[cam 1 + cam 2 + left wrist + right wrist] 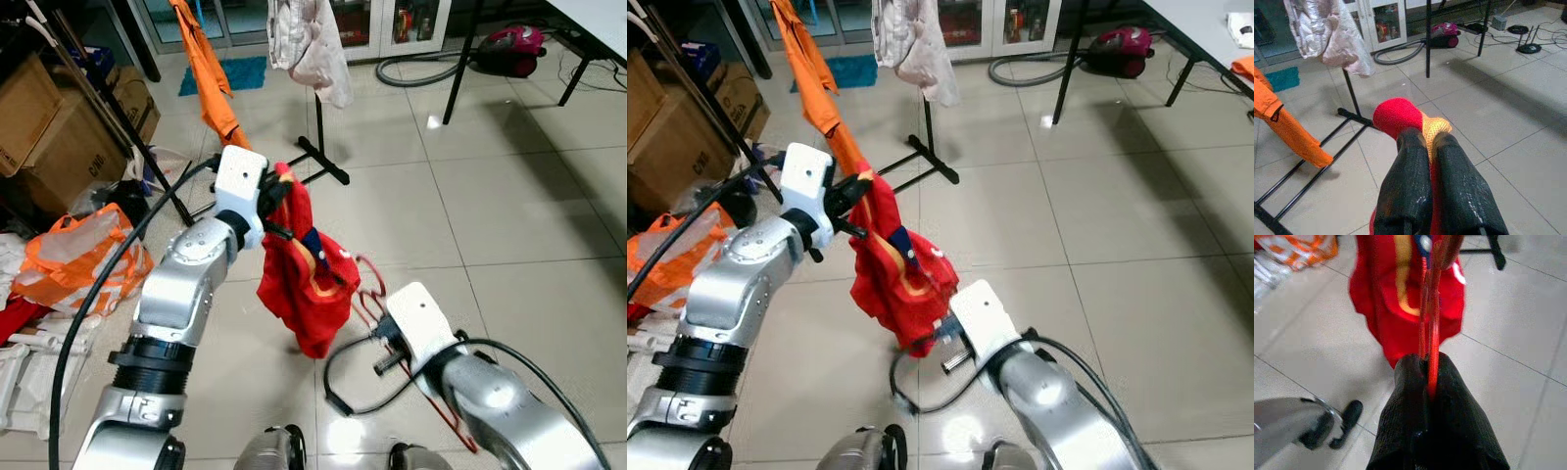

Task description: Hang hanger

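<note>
1. Hanger (1431,308) first: it's a thin red wire one, pinched between the right gripper (1427,382) fingers, which are closed tight on its wire. It runs straight out ahead of the fingertips toward the red garment (304,284), so it sits low in front of the robot, well short of any rail.

2. The left gripper (1429,147) has its two black fingers squeezed together on the top bunch of that garment, holding it up so the rest hangs below the fingers in a loose drape.

3. My take on the step: the hanger end needs to go into the neck or shoulder opening. I'd keep the left grip steady and high so the cloth hangs open, and feed the wire in slowly. Thin wire can twist in a pinch grip, and soft knit snags on a hook end, so don't rush it.

4. Textures: the garment looks like soft jersey, red with yellow and dark blue trim, floppy and creased. The fingers look rubbery and shiny.

5. Further out past the left gripper there's a black metal clothes rack (318,147) with thin tube legs, carrying an orange garment (206,78) and a pale pinkish one (309,44). That's presumably where it ends up.

6. The floor (509,196) is glossy pale tile. There are cardboard boxes (59,127) off to the left side, and a magenta vacuum cleaner (509,44) far back.
</note>
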Motion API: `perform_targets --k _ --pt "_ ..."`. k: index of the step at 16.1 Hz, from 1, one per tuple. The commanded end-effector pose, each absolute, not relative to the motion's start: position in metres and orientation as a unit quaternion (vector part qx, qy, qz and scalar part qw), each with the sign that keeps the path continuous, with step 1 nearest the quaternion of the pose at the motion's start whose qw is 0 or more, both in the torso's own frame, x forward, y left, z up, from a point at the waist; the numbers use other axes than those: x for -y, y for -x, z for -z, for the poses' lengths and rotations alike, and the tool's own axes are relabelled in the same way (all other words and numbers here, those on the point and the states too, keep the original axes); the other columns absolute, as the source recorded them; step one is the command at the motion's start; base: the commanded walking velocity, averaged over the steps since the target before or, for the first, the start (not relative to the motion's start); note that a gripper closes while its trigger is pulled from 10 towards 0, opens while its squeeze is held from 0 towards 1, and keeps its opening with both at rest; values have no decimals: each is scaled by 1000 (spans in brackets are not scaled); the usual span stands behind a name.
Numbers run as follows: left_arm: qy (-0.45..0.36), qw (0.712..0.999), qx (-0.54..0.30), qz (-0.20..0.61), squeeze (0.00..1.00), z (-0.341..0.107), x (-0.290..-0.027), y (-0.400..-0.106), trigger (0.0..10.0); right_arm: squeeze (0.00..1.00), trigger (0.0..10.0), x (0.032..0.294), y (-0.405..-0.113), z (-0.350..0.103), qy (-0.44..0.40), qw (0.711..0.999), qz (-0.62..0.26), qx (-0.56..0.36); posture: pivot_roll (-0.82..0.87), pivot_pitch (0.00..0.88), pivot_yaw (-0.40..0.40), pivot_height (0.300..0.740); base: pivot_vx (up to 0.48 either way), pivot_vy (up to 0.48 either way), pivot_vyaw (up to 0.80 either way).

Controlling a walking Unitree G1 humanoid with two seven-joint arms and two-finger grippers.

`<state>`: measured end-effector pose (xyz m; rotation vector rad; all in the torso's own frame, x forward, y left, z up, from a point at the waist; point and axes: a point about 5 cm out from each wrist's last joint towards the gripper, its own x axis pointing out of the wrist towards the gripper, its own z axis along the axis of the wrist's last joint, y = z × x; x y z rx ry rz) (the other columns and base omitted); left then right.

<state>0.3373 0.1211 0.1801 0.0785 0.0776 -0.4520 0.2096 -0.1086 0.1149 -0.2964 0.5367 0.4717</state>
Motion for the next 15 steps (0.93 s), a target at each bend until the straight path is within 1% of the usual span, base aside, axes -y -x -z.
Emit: perform_targets --k 1,5,6,8,10,11,13,15 --pt "-41 974 -22 223 0 -186 -121 -335 10000 0 10000 105 -211 -115 133 928 -232 -258 16 131 161 740 0 0 0" --pt "-29 979 -17 200 0 -190 -124 -340 10000 0 10000 98 -211 -111 130 926 -237 -262 17 123 166 740 0 0 0" --pt "-32 980 -16 196 0 -192 -121 -343 10000 0 10000 97 -211 -108 158 921 -237 -265 20 123 170 740 0 0 0" --pt "-30 980 -16 197 0 -192 -120 -343 10000 0 10000 96 -211 -108 161 922 -234 -263 22 124 170 740 0 0 0" --pt "-17 980 -17 199 0 -196 -117 -345 10000 0 10000 101 -216 -108 193 926 -203 -253 22 123 175 740 0 0 0" --pt "-2 980 -16 200 0 -200 -114 -345 10000 0 10000 111 -226 -111 250 931 -140 -226 25 123 176 740 0 0 0" --pt "0 980 -16 201 0 -201 -114 -346 10000 0 10000 116 -230 -115 269 935 -97 -211 28 120 180 740 0 0 0" --pt "-5 980 -17 198 0 -201 -114 -347 10000 0 10000 118 -229 -112 280 931 -83 -221 29 119 182 740 0 0 0"
